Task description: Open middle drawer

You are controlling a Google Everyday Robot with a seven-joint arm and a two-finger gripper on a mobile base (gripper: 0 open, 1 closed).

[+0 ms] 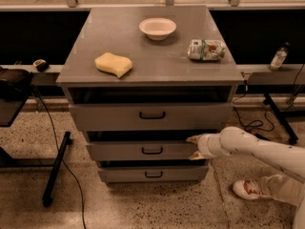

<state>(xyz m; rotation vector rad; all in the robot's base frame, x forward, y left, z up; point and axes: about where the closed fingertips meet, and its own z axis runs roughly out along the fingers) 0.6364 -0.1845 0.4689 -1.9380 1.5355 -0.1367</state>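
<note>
The grey cabinet has three drawers. The middle drawer is the mid-sized grey front with a small dark loop handle. It stands a little out from the cabinet, with a dark gap above it. My gripper is at the right end of this drawer front, well to the right of the handle. Its fingers are apart, one near the front's top edge and one near its bottom edge. My white arm reaches in from the right.
The taller top drawer is above and the small bottom drawer below. On the cabinet top lie a white bowl, a yellow sponge and a snack packet. A black stand is on the left, and a shoe and cables on the right.
</note>
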